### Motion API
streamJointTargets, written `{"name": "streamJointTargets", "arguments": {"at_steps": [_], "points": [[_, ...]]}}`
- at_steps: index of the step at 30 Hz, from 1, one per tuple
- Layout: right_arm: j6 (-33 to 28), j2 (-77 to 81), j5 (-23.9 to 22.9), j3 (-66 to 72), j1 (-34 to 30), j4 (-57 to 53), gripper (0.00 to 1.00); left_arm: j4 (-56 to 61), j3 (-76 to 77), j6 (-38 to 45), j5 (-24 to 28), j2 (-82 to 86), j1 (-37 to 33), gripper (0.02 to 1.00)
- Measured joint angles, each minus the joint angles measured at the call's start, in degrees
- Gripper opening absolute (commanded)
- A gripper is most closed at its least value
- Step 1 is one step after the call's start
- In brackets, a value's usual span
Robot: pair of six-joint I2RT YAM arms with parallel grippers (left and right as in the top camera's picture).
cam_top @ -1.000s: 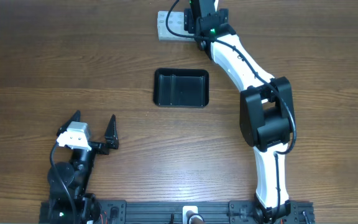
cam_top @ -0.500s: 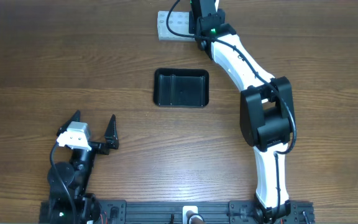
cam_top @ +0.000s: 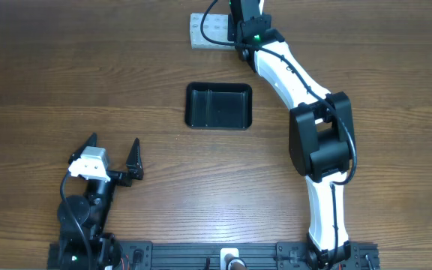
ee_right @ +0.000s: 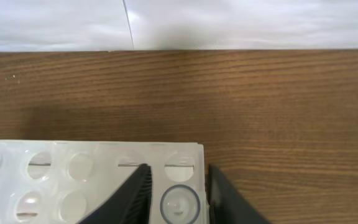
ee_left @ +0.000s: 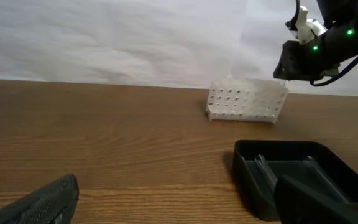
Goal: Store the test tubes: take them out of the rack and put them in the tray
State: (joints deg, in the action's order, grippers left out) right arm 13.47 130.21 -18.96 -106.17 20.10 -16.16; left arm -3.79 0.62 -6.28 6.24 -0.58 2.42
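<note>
A white perforated rack (cam_top: 203,31) stands at the table's far edge, with a clear test tube (cam_top: 211,13) upright in it. My right gripper (cam_top: 240,16) hovers over the rack's right end. In its wrist view the gripper (ee_right: 178,182) is open, and its fingers (ee_right: 139,190) flank the round mouth of a test tube (ee_right: 180,203) standing in the second hole from the far edge at the rack's right end. The black tray (cam_top: 218,106) lies mid-table; the left wrist view shows clear tubes (ee_left: 263,172) lying in it. My left gripper (cam_top: 112,152) rests open near the front left, far from both.
A white backdrop (ee_left: 104,37) rises just behind the rack. The right arm's white links (cam_top: 291,75) stretch past the tray's right side. Bare wooden tabletop (cam_top: 88,75) surrounds the tray and rack.
The right gripper has stayed in place over the rack. The left arm has not moved.
</note>
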Motion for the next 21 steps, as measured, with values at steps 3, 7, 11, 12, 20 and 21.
{"name": "streamJointTargets", "arguments": {"at_steps": [3, 7, 11, 12, 20, 21], "points": [[0.0, 0.2, 0.0, 0.0, 0.0, 0.0, 0.194, 0.0, 0.0, 0.0, 0.0, 0.0, 0.0, 1.0], [0.0, 0.3, 0.0, 0.0, 0.0, 0.0, 0.156, 0.0, 0.0, 0.0, 0.0, 0.0, 0.0, 0.998], [0.0, 0.3, 0.0, 0.0, 0.0, 0.0, 0.13, 0.0, 0.0, 0.0, 0.0, 0.0, 0.0, 1.0], [0.0, 0.3, 0.0, 0.0, 0.0, 0.0, 0.128, 0.0, 0.0, 0.0, 0.0, 0.0, 0.0, 1.0], [0.0, 0.2, 0.0, 0.0, 0.0, 0.0, 0.121, 0.0, 0.0, 0.0, 0.0, 0.0, 0.0, 0.998], [0.0, 0.1, 0.0, 0.0, 0.0, 0.0, 0.119, 0.0, 0.0, 0.0, 0.0, 0.0, 0.0, 1.0]]}}
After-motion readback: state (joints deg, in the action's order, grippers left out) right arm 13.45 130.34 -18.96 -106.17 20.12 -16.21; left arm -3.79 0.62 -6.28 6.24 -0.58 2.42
